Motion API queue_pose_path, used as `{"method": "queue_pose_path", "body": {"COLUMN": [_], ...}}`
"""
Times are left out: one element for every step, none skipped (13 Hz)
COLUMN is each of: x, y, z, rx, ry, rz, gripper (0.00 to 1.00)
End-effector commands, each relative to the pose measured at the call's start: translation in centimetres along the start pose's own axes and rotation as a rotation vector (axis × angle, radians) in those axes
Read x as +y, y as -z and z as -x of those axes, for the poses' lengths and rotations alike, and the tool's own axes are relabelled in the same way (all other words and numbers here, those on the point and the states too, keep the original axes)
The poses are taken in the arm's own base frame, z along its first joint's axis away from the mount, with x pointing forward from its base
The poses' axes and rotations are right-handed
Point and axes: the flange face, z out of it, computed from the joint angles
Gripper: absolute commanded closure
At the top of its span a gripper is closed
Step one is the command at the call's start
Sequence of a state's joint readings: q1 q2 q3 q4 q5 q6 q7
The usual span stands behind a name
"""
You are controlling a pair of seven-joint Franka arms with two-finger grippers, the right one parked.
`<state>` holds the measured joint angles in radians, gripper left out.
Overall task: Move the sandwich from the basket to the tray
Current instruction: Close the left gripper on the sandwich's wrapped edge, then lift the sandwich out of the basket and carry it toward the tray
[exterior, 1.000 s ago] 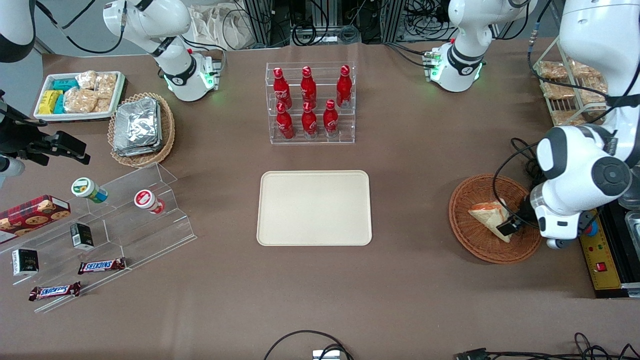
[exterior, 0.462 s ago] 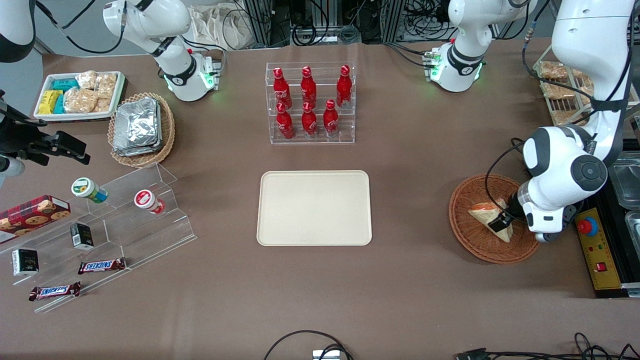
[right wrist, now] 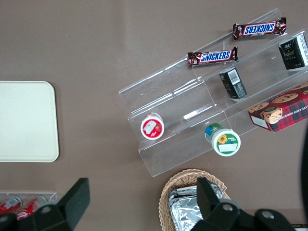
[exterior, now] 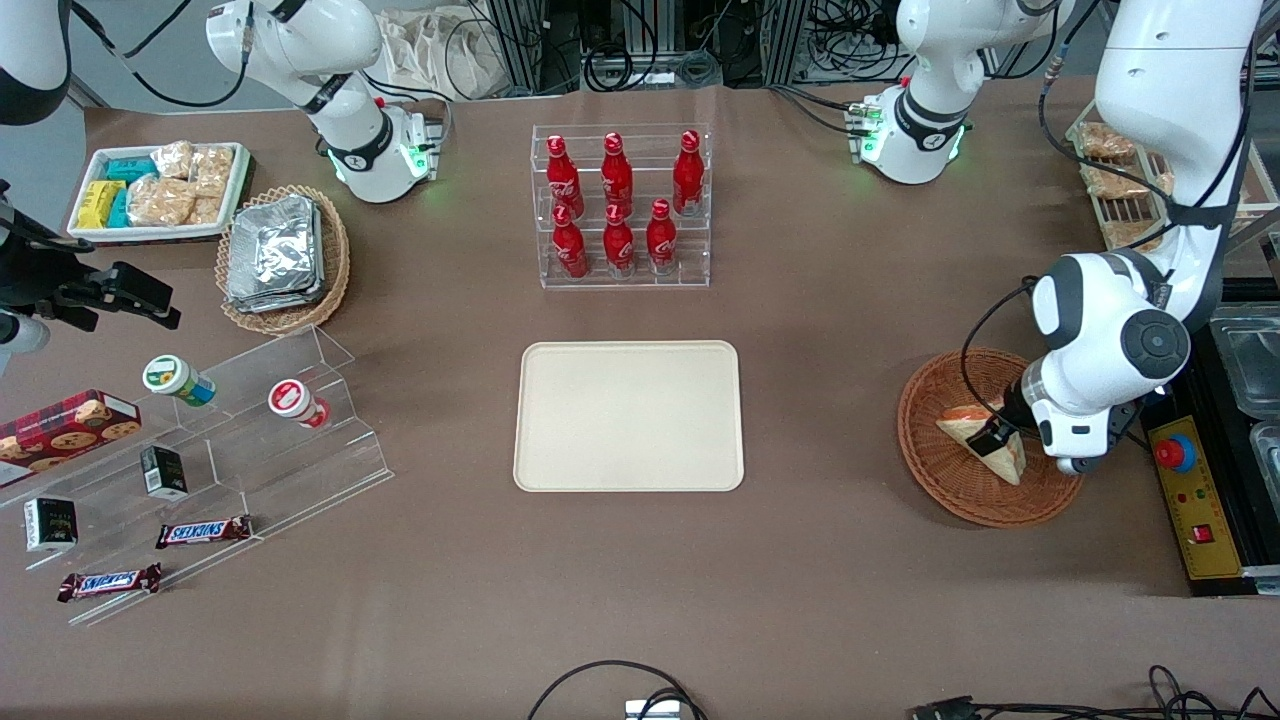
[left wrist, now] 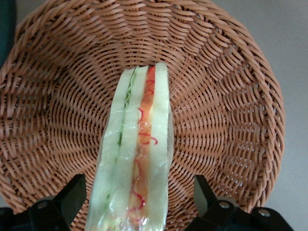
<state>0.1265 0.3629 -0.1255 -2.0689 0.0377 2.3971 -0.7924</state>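
The sandwich (exterior: 1008,462), a clear-wrapped wedge of pale bread with orange-red and green filling, lies in the reddish-brown wicker basket (exterior: 925,400) toward the working arm's end of the table. My gripper (exterior: 993,437) is low over the sandwich and open. In the left wrist view the gripper (left wrist: 138,188) straddles the sandwich (left wrist: 137,159), one black finger (left wrist: 72,197) on each side with a gap between pad and wrapper. The woven basket wall (left wrist: 231,120) rings them. The cream-beige tray (exterior: 630,415) lies bare at the table's middle.
A yellow control box with a red button (exterior: 1175,452) sits close beside the basket. A clear rack of red bottles (exterior: 620,205) stands farther from the front camera than the tray. Acrylic steps with snacks (exterior: 250,440) and a tan basket of foil packets (exterior: 280,255) lie toward the parked arm's end.
My gripper has come down lower over the sandwich, and the arm's wrist has shifted with it. The sandwich has stayed in place.
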Motion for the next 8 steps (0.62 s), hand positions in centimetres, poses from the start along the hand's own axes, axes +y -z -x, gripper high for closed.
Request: {"method": "queue_pose_path", "body": {"x": [0.08,0.05,0.03,0.09,0.08,0.09,0.09,0.13], "y": [-0.43,-0.62,-0.72,-0.69,-0.68,-0.59,-0.35,0.05], "z": [-0.09,-0.07,-0.05,-0.12,-0.11,-0.12,-0.12,-0.18], "rx": [0.013,0.009,0.007,0.008,0.005,0.007,0.010,0.020], "ry": [0.019,0.021,0.021,0.019,0.015,0.004,-0.004,-0.015], "rz": [0.019,0.016,0.014,0.015,0.012,0.012,0.010,0.009], "gripper": [0.18,0.37,0.56,0.71,0.84,0.93,0.99,1.00]}}
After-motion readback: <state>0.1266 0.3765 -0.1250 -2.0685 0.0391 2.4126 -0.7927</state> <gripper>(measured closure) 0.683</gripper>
